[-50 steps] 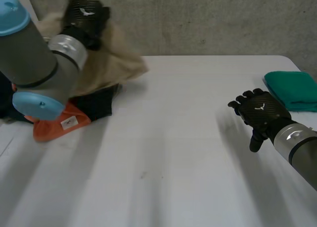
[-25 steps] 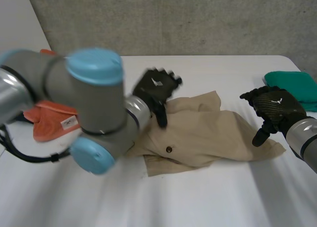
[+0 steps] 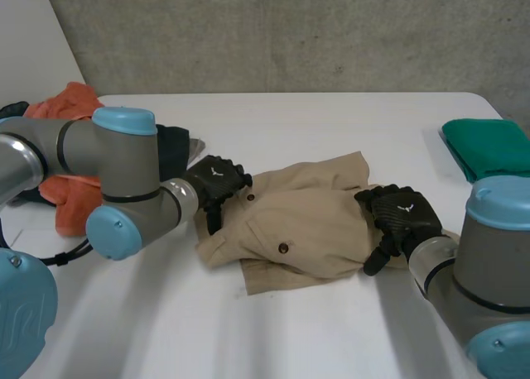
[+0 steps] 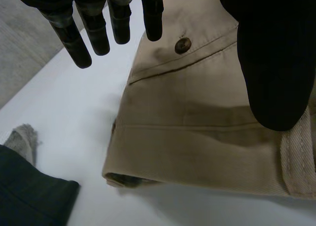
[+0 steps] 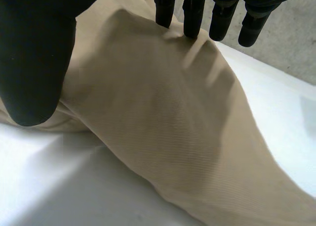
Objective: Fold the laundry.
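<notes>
Head view has a beige garment (image 3: 302, 222) lying crumpled near the middle of the white table (image 3: 331, 122), with a brown button (image 3: 283, 248) showing near its front edge. The left hand (image 3: 217, 180) sits at the garment's left end, by the waistband, and the right hand (image 3: 403, 218) rests on its right end. In the left wrist view the left hand's fingers (image 4: 94, 31) are straight and spread, their tips above the table and the edge of the cloth, the thumb apart from them over the waistband; the hand is wide, its fingers curled round nothing. A second button (image 4: 182, 45) lies just by the fingertips. In the right wrist view the right hand's fingers (image 5: 191, 16) are straight too, tips touching a raised fold of the beige cloth, thumb off to one side, so that hand is wide as well. Behind the left arm lie an orange cloth (image 3: 70, 106) and a dark cloth (image 3: 175, 141). A folded green cloth (image 3: 489, 147) lies by the table's right edge, well apart from the garment
</notes>
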You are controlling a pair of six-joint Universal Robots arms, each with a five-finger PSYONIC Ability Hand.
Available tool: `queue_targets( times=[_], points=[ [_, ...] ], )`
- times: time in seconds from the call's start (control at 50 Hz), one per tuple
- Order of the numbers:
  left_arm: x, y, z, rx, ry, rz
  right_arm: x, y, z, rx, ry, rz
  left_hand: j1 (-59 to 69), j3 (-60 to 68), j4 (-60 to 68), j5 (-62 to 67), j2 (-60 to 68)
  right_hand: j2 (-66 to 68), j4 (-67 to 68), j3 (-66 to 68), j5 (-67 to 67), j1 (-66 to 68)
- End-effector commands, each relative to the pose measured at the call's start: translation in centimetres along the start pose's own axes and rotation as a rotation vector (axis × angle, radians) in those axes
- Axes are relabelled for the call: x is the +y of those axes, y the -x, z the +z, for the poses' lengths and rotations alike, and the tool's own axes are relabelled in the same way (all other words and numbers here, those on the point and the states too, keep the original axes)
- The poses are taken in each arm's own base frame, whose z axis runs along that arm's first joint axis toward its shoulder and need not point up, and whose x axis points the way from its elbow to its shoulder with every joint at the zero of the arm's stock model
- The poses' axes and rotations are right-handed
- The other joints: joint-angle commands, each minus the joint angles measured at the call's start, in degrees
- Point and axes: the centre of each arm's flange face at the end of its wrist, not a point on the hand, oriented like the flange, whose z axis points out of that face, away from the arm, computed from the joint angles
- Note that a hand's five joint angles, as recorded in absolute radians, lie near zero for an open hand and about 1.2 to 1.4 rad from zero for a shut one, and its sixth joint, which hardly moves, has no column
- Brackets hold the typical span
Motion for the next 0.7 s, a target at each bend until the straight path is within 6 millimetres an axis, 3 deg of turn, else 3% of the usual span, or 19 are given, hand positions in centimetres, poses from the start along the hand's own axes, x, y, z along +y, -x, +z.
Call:
queue_targets(
  times=[0.02, 0.08, 0.18, 0.28, 0.4, 0.46, 0.5, 0.56, 0.58, 0.6, 0.62, 0.7],
  points=[
    [-4.1, 1.9, -3.3, -0.083, -0.106, -0.036, -0.7, 0.1, -0.6, 0.014, -0.025, -0.099, 1.3, 1.8, 2.3, 2.2, 2.1, -2.1, -1.8, -1.9, -2.7, -2.9],
    [-5.3, 2.2, -4.5, -0.111, -0.159, -0.051, -1.1, 0.0, -0.8, 0.015, -0.035, -0.113, -0.1, 0.4, 0.9, 0.8, 0.7, -2.1, -1.8, -1.9, -2.7, -2.9],
    [-5.2, 2.1, -4.6, -0.119, -0.168, -0.043, -0.7, 0.1, -0.9, 0.011, -0.012, -0.148, -1.9, -1.4, -0.9, -1.0, -1.1, -2.1, -1.8, -1.9, -2.7, -2.9],
    [-2.3, 1.5, -2.4, -0.081, -0.089, -0.048, -0.3, 0.1, -1.0, 0.012, -0.008, -0.151, -1.9, -1.4, -0.9, -1.0, -1.1, -1.0, -0.8, -0.9, -1.6, -1.8],
    [0.0, 0.7, -1.1, -0.028, 0.002, -0.022, 0.4, 0.7, -0.4, -0.006, 0.012, -0.158, -3.1, -2.6, -2.1, -2.2, -2.3, 9.1, 9.3, 9.2, 8.5, 8.3],
    [0.9, 0.0, -0.5, 0.002, 0.043, -0.005, 0.7, 0.9, 0.0, -0.010, 0.019, -0.160, -3.4, -3.0, -2.4, -2.5, -2.6, 19.5, 19.7, 19.6, 18.9, 18.7],
    [1.2, -0.4, -0.4, 0.018, 0.058, 0.001, 0.3, 0.9, 0.3, -0.006, 0.002, -0.160, -2.9, -2.5, -1.9, -2.0, -2.1, 39.6, 39.8, 39.7, 39.0, 38.8],
    [1.6, -0.8, -0.3, 0.037, 0.084, 0.005, -0.2, 0.6, 0.7, 0.005, -0.027, -0.159, 10.9, 11.4, 11.9, 11.8, 11.7, 65.9, 66.1, 66.0, 65.3, 65.1],
    [1.6, -0.8, -0.3, 0.039, 0.086, 0.003, -0.7, 0.2, 1.1, 0.018, -0.056, -0.158, 24.3, 24.8, 25.3, 25.2, 25.1, 67.9, 68.2, 68.0, 67.3, 67.1],
    [1.5, -0.8, -0.4, 0.031, 0.092, 0.001, -1.1, 0.2, 1.2, 0.021, -0.072, -0.163, 60.0, 60.4, 61.0, 60.8, 60.7, 67.9, 68.2, 68.1, 67.3, 67.1],
    [1.5, -0.8, -0.4, 0.029, 0.088, -0.003, -1.4, 0.1, 1.4, 0.025, -0.089, -0.169, 65.9, 66.4, 66.9, 66.8, 66.7, 67.9, 68.2, 68.1, 67.3, 67.1],
    [0.9, -1.6, -0.8, 0.037, 0.086, -0.016, -4.0, -0.3, 2.5, 0.052, -0.172, -0.231, 66.0, 66.5, 67.0, 66.9, 66.8, 67.9, 68.2, 68.1, 67.3, 67.1]
  ],
)
